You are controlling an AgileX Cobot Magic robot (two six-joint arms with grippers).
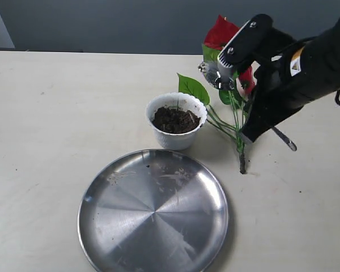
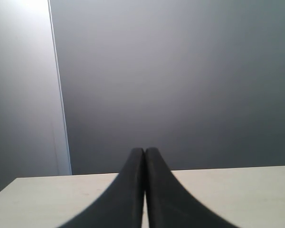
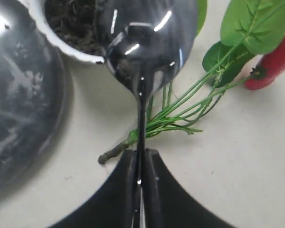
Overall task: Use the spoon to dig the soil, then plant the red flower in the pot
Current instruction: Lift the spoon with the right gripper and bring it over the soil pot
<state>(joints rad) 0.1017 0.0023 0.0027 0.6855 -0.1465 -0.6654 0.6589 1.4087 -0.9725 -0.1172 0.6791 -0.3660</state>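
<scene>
Exterior view, table [image 1: 45,113]: pale top that carries everything listed below.
Steel plate [image 1: 153,212]: nearest the viewer, just in front of the pot.
Right gripper [image 3: 140,153]: on the arm nearer the work, reaching in from the right; its jaws are pinched tight on the spoon's handle.
Left gripper [image 2: 144,153]: fingers pressed together on nothing, facing the wall, away from the work.
Red flower [image 1: 221,33]: lying flat, right of and behind the pot; its long axis runs from the near stem base to the far blooms; not yet planted.
Pot [image 1: 175,139]: upright, between plate and flower.
Soil [image 1: 175,120]: inside the pot, near its rim.
Spoon [image 3: 145,57]: handle in line with the fingers; in the right wrist view the bowl overlaps the pot's rim.
Governing relation: the soil lies left of the gripper; by judgement the bowl must go that way and dip.
</scene>
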